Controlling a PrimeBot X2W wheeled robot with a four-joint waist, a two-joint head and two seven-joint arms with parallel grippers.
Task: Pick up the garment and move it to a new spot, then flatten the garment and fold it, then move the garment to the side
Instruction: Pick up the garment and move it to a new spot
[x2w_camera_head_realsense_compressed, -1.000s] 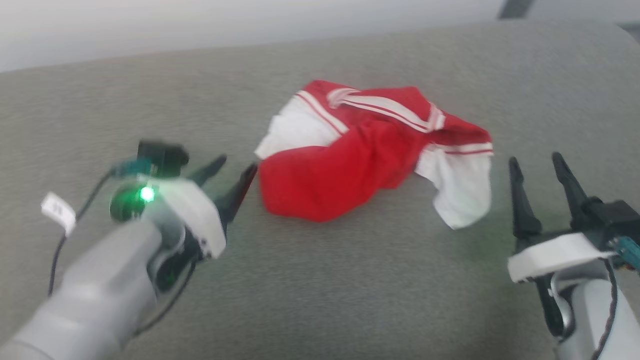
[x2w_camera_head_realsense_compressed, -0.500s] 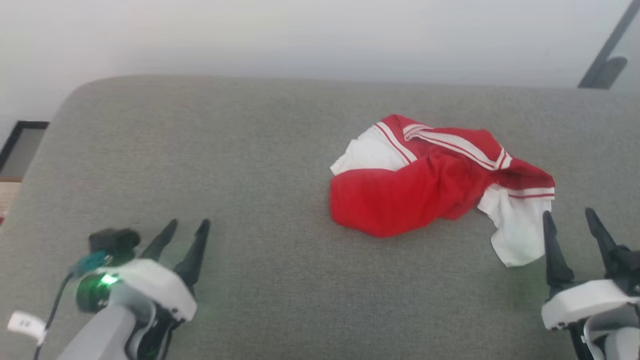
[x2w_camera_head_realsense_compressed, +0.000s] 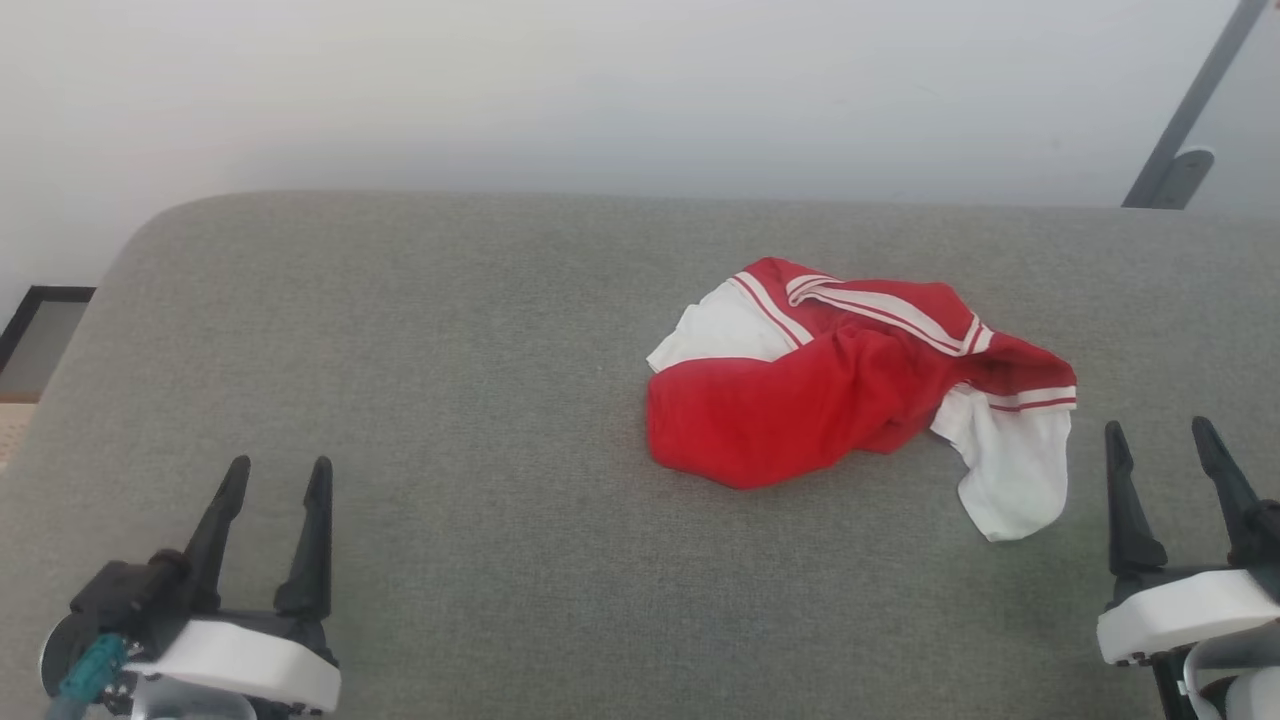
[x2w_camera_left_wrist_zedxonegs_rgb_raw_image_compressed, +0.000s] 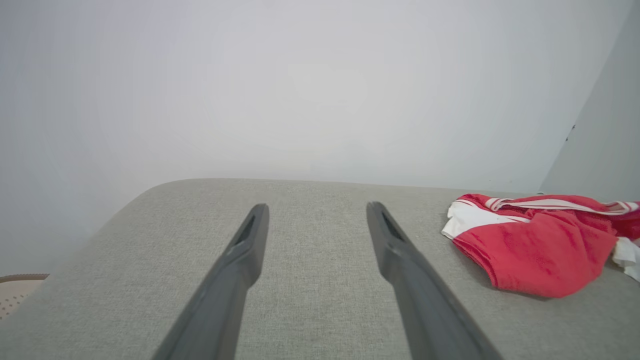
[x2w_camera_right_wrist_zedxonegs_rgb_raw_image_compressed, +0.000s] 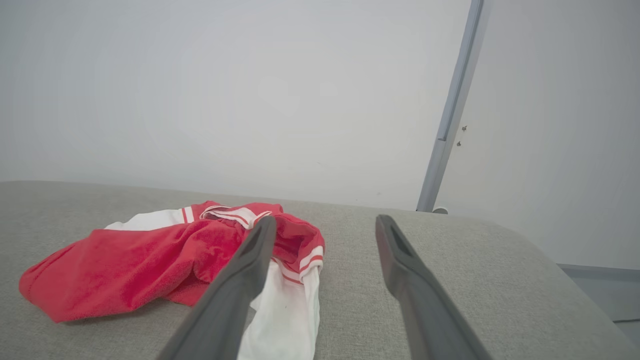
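Step in hand looks like the very first one to me, the pickup. The shirt is sitting in a crumpled heap: red body bunched up, striped trim on its far side, and one white sleeve flopped out toward the robot's right. Nothing has hold of it.

Both tools are spread wide and empty. The right tool is just beside that sleeve on its right side, fingers pointing forward alongside it. The left tool is well off to the shirt's left with bare fabric between them.

If it were me, I wouldn't grab the sleeve alone. It'd just drag the rest along as a rope and make the flattening worse. I'd pinch the thick red fold at the shirt's near edge, come in low so one finger slides under the cloth, and close on more than one layer. Soft jersey slips, so lift slowly and check the whole heap comes off before moving. The left tool has a long reach to the shirt, so the right one seems the obvious pick.

Room-wise: a plain pale wall runs behind the shirt. The counter under it is covered in grey woven fabric with rounded corners, and there's loads of open space to the shirt's left for the new spot. That weave will probably grip the cloth a bit. A grey post leans behind the shirt to its right, and a dark frame sits far off to its left.
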